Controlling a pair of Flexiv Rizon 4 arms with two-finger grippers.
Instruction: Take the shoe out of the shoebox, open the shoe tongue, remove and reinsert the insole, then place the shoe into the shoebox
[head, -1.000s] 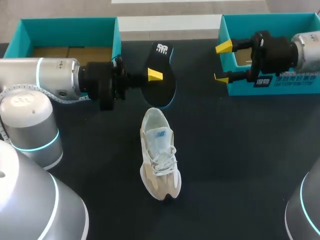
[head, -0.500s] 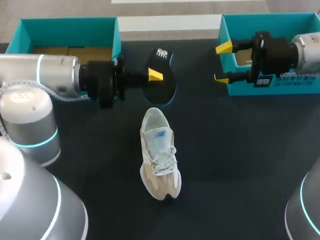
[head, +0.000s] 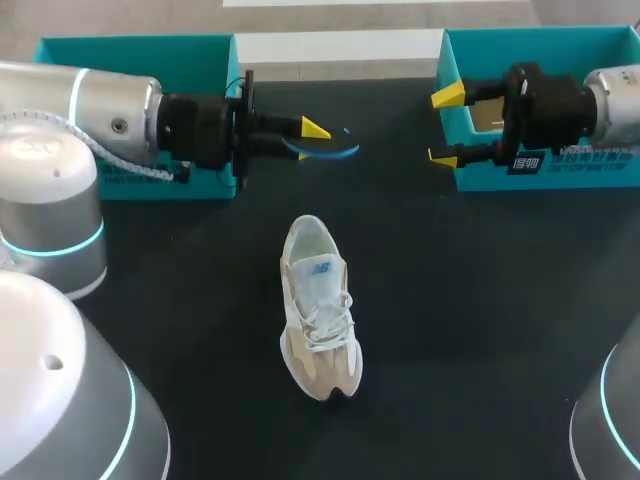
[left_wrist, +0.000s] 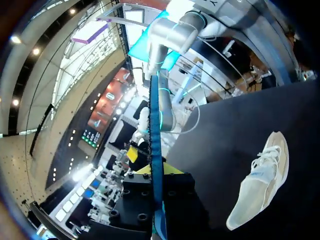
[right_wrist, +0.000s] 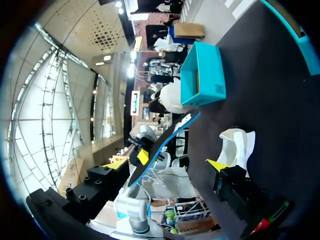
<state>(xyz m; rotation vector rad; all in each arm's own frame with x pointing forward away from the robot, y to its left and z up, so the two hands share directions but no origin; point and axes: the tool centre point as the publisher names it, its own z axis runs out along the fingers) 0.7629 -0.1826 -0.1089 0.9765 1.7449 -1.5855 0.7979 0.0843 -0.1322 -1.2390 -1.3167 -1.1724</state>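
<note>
The beige and white shoe (head: 318, 305) lies on the black table, its heel end toward the far side. Above the table beyond it, my left gripper (head: 310, 142) is shut on the dark, blue-edged insole (head: 336, 151), which is held tilted and seen edge-on. In the left wrist view the insole (left_wrist: 154, 135) is a thin blue line rising from between the fingers, with the shoe (left_wrist: 260, 182) off to one side. My right gripper (head: 446, 125) hangs open and empty at the near left corner of the right shoebox (head: 530, 33). From it I see the insole (right_wrist: 170, 134) and shoe (right_wrist: 237, 142) ahead.
A second teal shoebox (head: 130, 42) stands at the back left, behind my left arm; it also shows in the right wrist view as the teal box (right_wrist: 202, 75). Dark table surrounds the shoe on all sides.
My left gripper has lifted toward the far side and turned the insole from face-up to edge-on. The shoe and my right arm have not moved.
</note>
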